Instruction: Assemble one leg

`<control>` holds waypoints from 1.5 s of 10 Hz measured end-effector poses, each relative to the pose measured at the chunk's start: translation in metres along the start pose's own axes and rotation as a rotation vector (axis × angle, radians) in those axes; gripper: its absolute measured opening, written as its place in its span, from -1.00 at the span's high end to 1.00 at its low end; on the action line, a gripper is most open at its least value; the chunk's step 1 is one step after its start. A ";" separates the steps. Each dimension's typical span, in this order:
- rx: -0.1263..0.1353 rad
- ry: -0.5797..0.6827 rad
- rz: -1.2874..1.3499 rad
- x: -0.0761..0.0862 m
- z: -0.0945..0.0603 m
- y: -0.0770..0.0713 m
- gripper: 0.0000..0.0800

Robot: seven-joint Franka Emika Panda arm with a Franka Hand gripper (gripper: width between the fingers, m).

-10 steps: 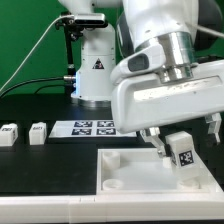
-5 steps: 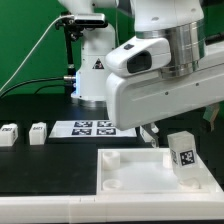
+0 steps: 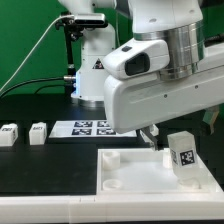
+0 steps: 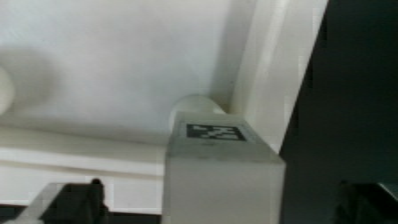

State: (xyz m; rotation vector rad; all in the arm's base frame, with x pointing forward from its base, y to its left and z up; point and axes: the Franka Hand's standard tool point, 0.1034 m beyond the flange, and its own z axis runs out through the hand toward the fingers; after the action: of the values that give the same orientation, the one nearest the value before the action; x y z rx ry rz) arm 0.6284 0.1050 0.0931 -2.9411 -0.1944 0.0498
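The leg [image 3: 182, 157], a small white block with a black-and-white tag on its front face, stands upright at the right front corner of the large white recessed panel [image 3: 125, 178]. My gripper [image 3: 180, 138] hangs right above it. In the wrist view the leg [image 4: 222, 160] rises from the panel's corner socket, between my two dark fingertips [image 4: 80, 200]. Each fingertip stands apart from the leg's sides, so my gripper [image 4: 228, 208] is open around it and not touching it.
Two more small white legs [image 3: 10, 135] [image 3: 38, 132] lie on the black table at the exterior view's left. The marker board [image 3: 92, 128] lies behind the panel. The robot's base [image 3: 95, 70] stands at the back. Another corner socket [image 3: 110, 160] shows on the panel.
My hand has turned about its vertical axis over the last second, and the fingers have come off the leg. The leg sits at about the same height in the corner. Nothing has moved in the last half second.
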 end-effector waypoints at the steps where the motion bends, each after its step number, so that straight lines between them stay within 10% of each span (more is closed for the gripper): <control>1: 0.000 -0.001 0.038 0.000 0.000 -0.001 -0.62; 5: 0.000 0.006 0.031 0.001 0.007 -0.008 -0.62; 9: -0.001 0.001 0.053 0.001 0.009 -0.005 0.24; 15: 0.030 0.035 0.592 0.000 0.012 -0.004 0.26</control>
State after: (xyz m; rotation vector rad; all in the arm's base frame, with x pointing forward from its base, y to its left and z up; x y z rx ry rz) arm 0.6271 0.1107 0.0823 -2.8547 0.6748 0.0829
